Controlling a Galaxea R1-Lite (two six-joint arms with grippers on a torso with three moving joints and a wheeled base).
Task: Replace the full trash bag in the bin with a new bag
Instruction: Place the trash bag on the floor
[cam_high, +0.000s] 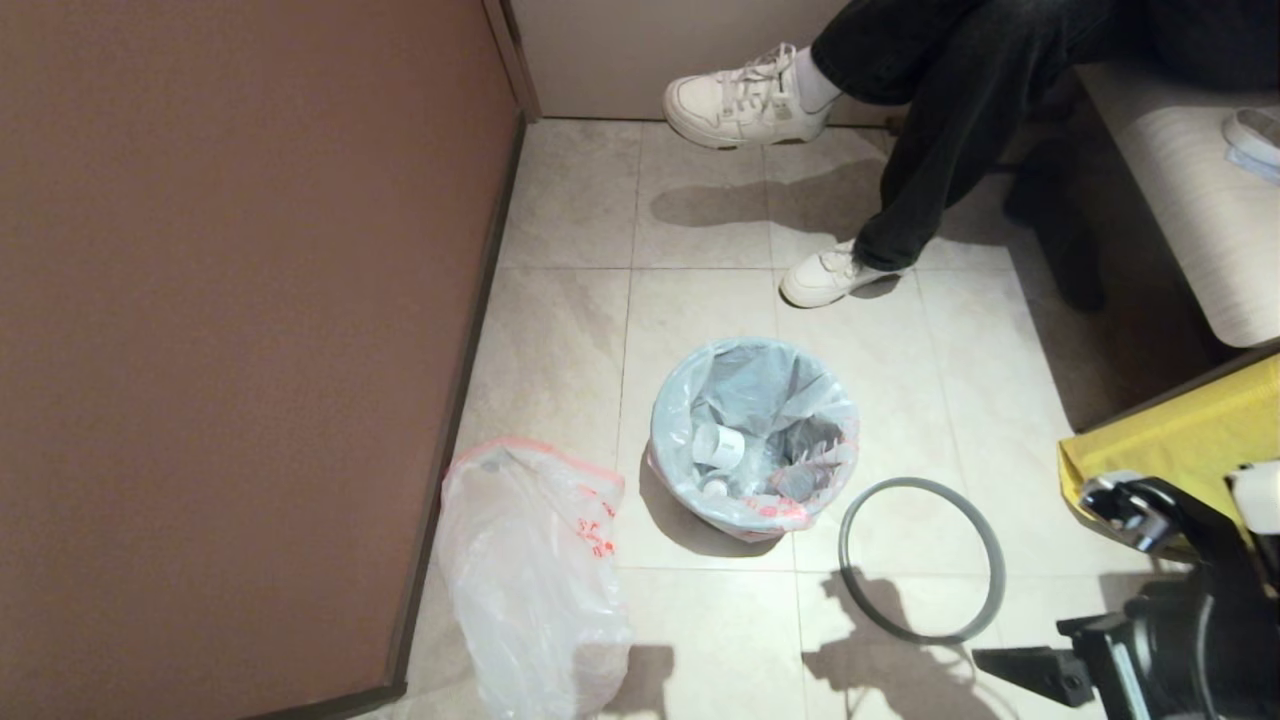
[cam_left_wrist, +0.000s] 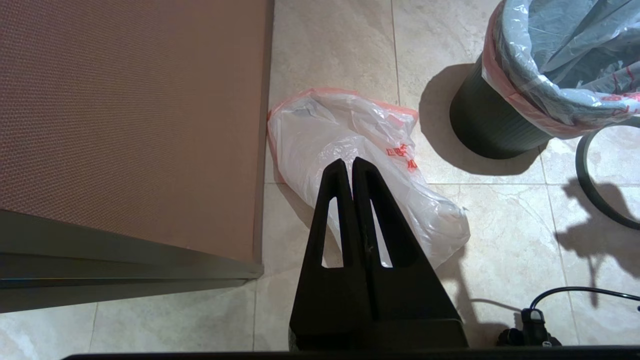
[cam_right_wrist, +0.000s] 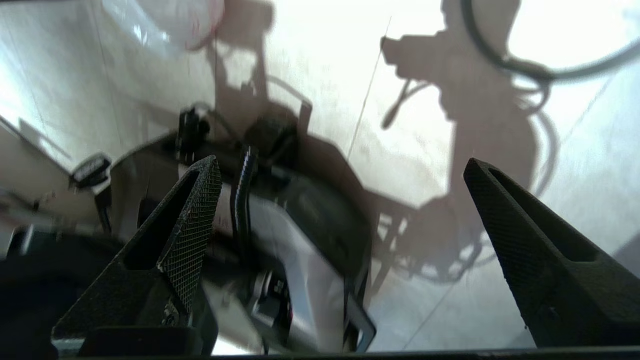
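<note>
The grey hoop (cam_high: 921, 560) already lay off on the floor beside the bin (cam_high: 752, 438), yet the full trash bag (cam_high: 790, 400) remained inside and the new bag (cam_high: 530, 575) lay unused by the wall, left gripper (cam_left_wrist: 352, 167) jaws closed on nothing, right gripper (cam_right_wrist: 340, 172) jaws open, empty.

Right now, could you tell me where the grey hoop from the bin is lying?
In the head view the grey hoop lies flat on the floor tiles, just right of the bin and off it.
</note>
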